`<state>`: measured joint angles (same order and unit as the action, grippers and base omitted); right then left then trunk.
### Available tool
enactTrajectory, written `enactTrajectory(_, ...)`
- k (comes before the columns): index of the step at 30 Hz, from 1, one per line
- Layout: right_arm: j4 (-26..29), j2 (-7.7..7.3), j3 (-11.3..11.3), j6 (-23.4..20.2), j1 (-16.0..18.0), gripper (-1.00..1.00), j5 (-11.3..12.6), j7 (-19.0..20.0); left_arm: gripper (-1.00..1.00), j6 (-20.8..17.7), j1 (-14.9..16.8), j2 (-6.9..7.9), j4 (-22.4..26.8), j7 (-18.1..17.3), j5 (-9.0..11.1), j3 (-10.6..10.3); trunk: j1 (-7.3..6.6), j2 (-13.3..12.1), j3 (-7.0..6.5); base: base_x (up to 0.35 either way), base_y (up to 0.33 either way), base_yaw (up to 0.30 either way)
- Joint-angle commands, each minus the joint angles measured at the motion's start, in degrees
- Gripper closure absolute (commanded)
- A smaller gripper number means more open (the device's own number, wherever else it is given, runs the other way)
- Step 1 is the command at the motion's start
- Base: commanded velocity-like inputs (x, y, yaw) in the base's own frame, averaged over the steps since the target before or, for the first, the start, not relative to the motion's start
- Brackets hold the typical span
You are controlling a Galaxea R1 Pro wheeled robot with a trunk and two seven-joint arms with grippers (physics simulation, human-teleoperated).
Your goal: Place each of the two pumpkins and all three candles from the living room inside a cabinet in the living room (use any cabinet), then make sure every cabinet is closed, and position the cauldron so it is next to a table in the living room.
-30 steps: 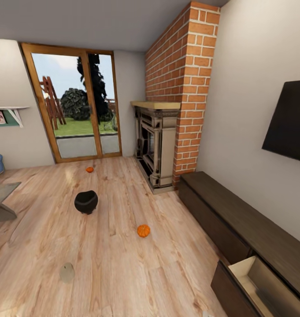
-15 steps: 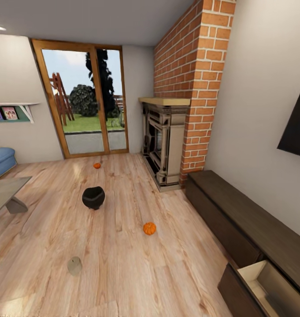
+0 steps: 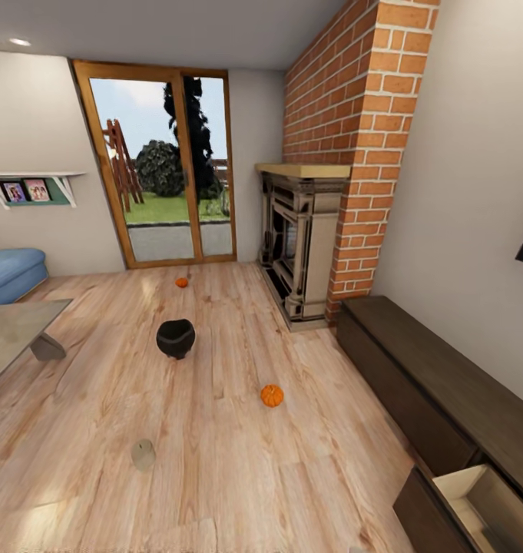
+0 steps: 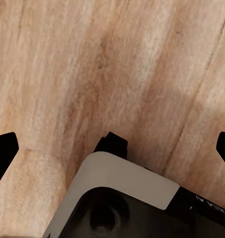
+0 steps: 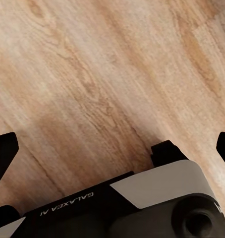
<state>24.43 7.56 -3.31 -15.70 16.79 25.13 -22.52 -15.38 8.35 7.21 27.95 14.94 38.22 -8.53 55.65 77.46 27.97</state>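
Camera has panned left since 1 s ago: everything slid right in head view, TV nearly out of shot, more of the sofa and table now in. Objects themselves haven't moved on the floor.

Cauldron (image 3: 175, 338) sits upright mid-floor, well apart from the table (image 3: 15, 329) at the left edge. Near pumpkin (image 3: 272, 395) is on the floor between cauldron and cabinet (image 3: 438, 384), touching neither. Far pumpkin (image 3: 182, 282) lies just in front of the glass door (image 3: 169, 165). 1 candle (image 3: 143, 455) stands on the floor nearer the camera than the cauldron, slightly left of it. Cabinet runs along the right wall; its nearest drawer (image 3: 476, 503) is pulled open, pale interior visible, contents can't be made out.

Wrist views add what head view lacks: left claw (image 4: 112, 148) and right claw (image 5: 112, 148) both hang over bare planks, dark fingertips (image 4: 4, 151) at opposite frame edges, spread wide, pinching nothing. Same on the right, fingertips (image 5: 4, 148) far apart. Neither wrist view has any task object.

Room: light wood plank floor (image 3: 215, 476), brick chimney (image 3: 353, 138) with fireplace (image 3: 299, 238) beyond the cabinet's far end, blue sofa (image 3: 11, 270) far left, wall shelf (image 3: 31, 188) with 2 photos, garden through the door.
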Motion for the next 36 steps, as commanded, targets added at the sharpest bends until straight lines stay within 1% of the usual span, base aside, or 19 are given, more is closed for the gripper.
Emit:
enactTrajectory(1, 0.0, 0.00, 0.0, 0.0, 0.0, -1.00, 0.0, 0.0, -1.00, 0.0, 0.0, 0.00, 0.0, 0.0, -0.1, 0.0, 0.00, 0.0, 0.09, 0.000, 0.000, 0.118)
enactTrajectory(7, 0.0, -0.06, -0.1, 0.4, 0.0, -1.00, -0.1, 0.0, -1.00, 0.0, 0.0, 0.00, 0.0, 0.0, -0.2, 0.0, 0.00, 0.0, 0.58, 0.000, 0.000, 0.110)
enactTrajectory(16, 0.1, -0.05, -0.2, 0.8, 0.0, -1.00, -0.2, -0.1, -1.00, 0.0, 0.0, 0.00, 0.0, 0.0, -0.2, 0.0, 0.00, 0.0, 0.69, 0.000, 0.093, 0.055)
enactTrajectory(26, 0.1, 0.00, -0.2, 0.8, 0.0, -1.00, -0.2, -0.4, -1.00, 0.1, 0.0, -0.08, 0.0, 0.0, -0.2, -0.1, 0.00, 0.0, 0.70, -0.019, 0.011, 0.264)
enactTrajectory(36, 0.1, 0.00, -0.2, 0.8, 0.0, -1.00, -0.3, -0.5, -1.00, 0.1, 0.0, -0.12, 0.0, 0.0, -0.2, -0.1, 0.00, 0.0, 0.70, -0.260, 0.000, 0.282)
